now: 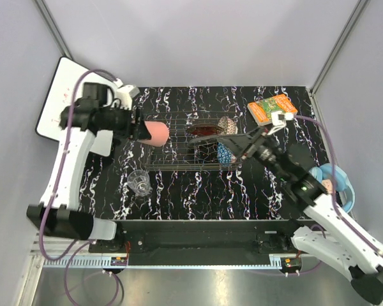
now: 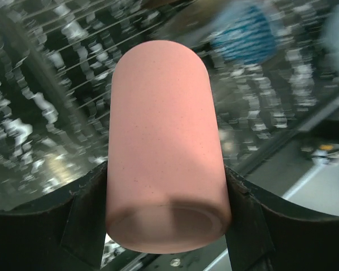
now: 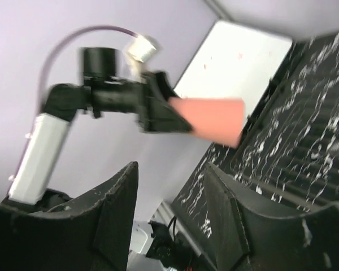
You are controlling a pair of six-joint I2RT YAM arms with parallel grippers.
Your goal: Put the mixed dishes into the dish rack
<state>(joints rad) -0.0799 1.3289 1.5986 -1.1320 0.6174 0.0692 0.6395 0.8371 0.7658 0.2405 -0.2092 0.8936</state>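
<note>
Though apparently level, left end effector around pink plastic cup.

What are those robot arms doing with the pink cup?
The two arms are loading dishes into a wire dish rack. The left gripper holds the pink cup sideways at the rack's left end. The right gripper hangs open over the rack's right side, holding nothing. A blue bowl, a tan-red bowl and a red dish sit in the rack. A small clear glass stands on the table.
</note>
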